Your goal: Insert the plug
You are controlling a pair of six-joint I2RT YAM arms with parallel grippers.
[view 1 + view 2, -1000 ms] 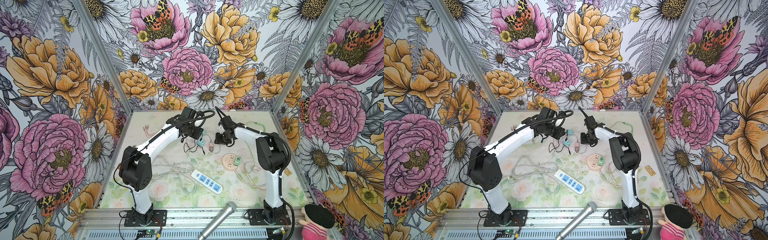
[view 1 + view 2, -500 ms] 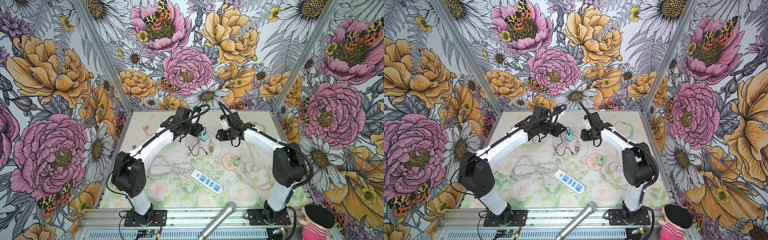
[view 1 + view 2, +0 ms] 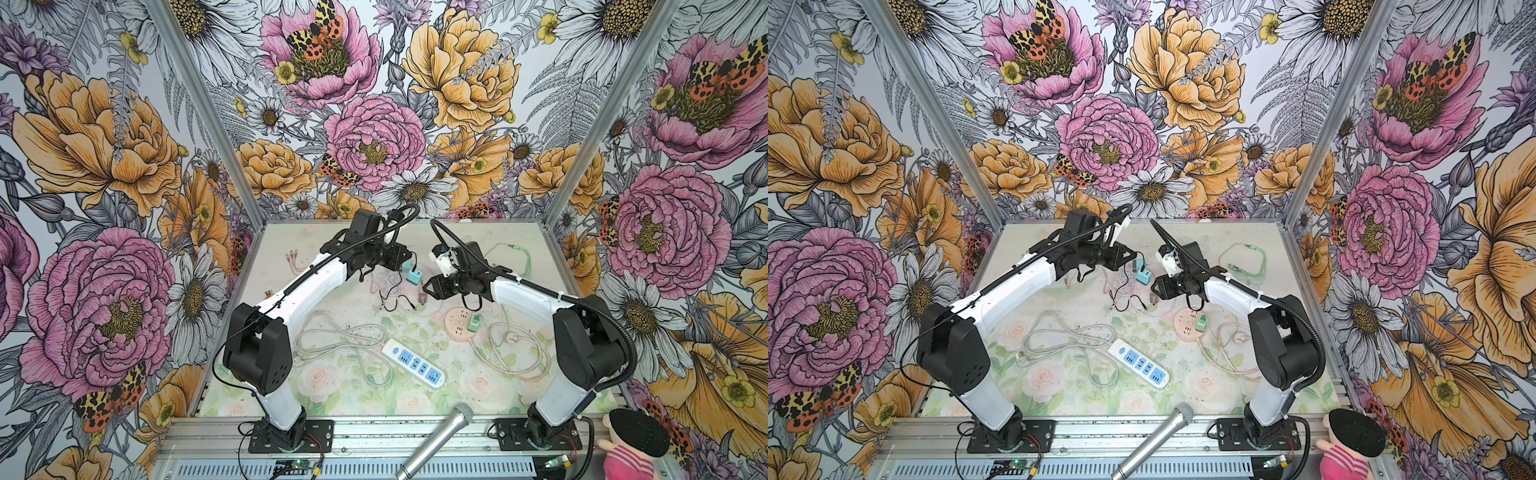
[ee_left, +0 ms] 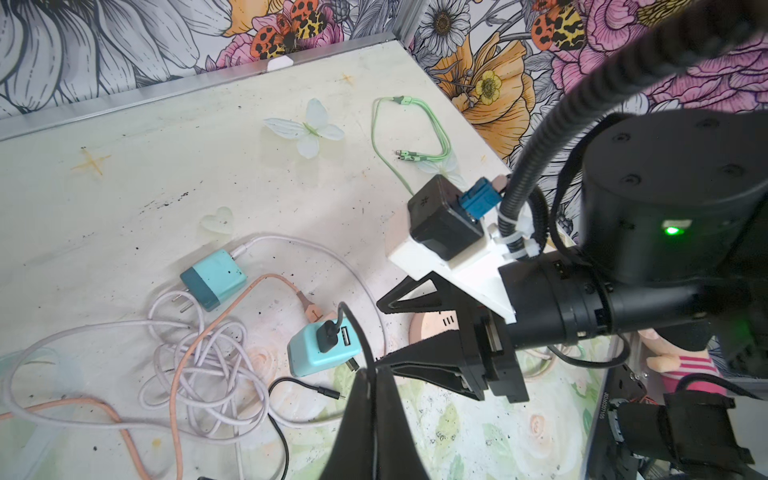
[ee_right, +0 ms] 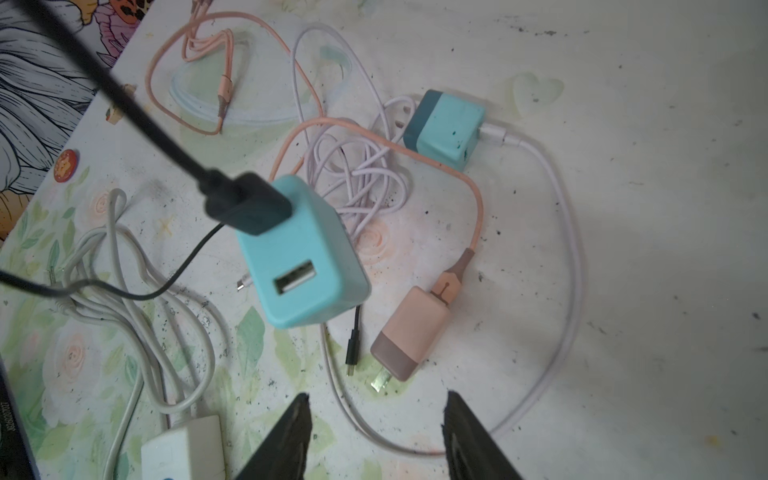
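Inside the flower-papered booth, over the tabletop (image 3: 340, 395) near its far edge, we are pinching the black cable (image 5: 124, 99) in the left gripper (image 4: 370, 374), fingers (image 4: 386, 424) closed; the teal charger (image 5: 307, 257) is dangling from it; the right gripper (image 5: 376, 395) is hanging half parted, empty; we are judging a handover to be in hand; next we are needing a grasp on the charger body, prongs facing the white power strip (image 3: 415, 365).

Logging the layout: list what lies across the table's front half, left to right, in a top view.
Grey coiled cable → white power strip with blue sockets → round pink socket hub → pale beige looped cable.
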